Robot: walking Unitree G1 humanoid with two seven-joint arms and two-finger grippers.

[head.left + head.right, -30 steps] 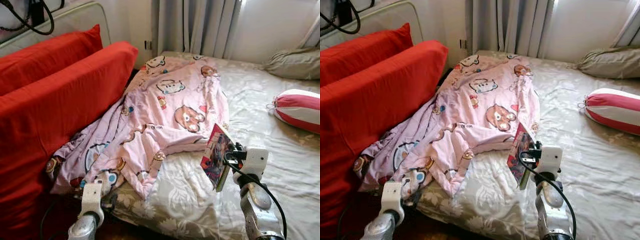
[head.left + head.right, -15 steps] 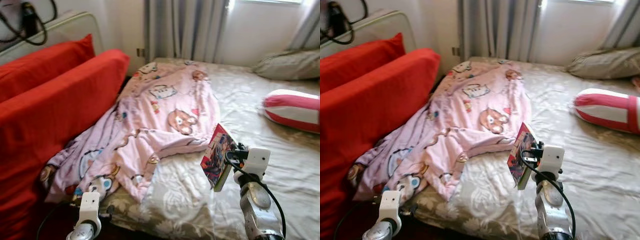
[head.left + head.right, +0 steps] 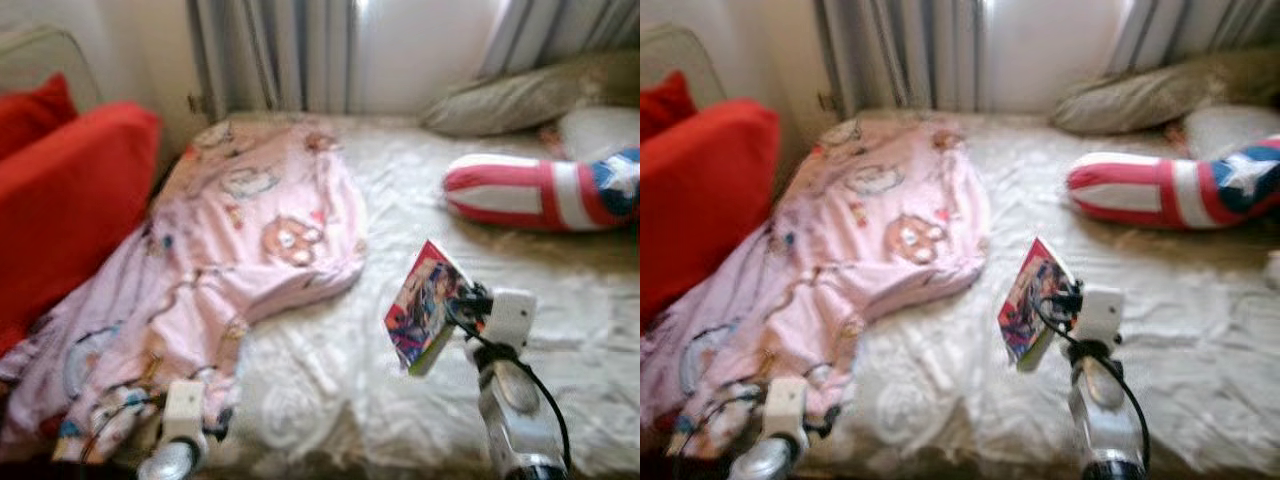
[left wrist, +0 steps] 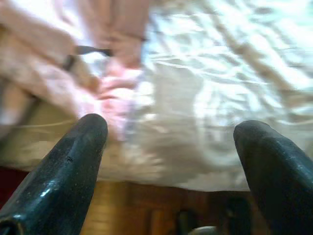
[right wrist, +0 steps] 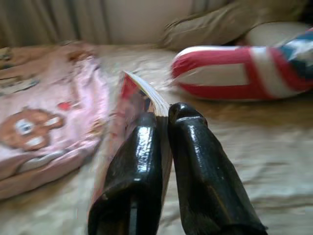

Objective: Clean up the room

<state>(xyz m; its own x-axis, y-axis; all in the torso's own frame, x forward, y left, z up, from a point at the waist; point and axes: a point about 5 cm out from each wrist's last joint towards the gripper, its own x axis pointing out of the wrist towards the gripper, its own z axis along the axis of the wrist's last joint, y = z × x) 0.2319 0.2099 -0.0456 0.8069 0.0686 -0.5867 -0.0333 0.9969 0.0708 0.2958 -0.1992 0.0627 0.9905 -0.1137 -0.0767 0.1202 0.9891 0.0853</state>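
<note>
My right gripper (image 3: 455,305) is shut on a colourful comic book (image 3: 424,304), held up edge-on above the beige bed sheet (image 3: 330,380). In the right wrist view the book (image 5: 128,105) sits pinched between the two black fingers (image 5: 190,161). My left gripper (image 4: 171,161) is low at the near edge of the bed, open, with nothing between its fingertips; its arm (image 3: 180,435) shows at the bottom left. A pink cartoon-print blanket (image 3: 230,250) lies crumpled across the left half of the bed.
A red, white and blue striped bolster (image 3: 540,190) and a beige pillow (image 3: 530,95) lie at the head of the bed by the curtains (image 3: 270,50). Red cushions (image 3: 60,200) stand against the left side. Wooden floor (image 4: 146,210) shows below the bed edge.
The camera has swung to the right: red cushions slide out at the left, and the striped bolster comes further into view. The book stays in my right gripper.
</note>
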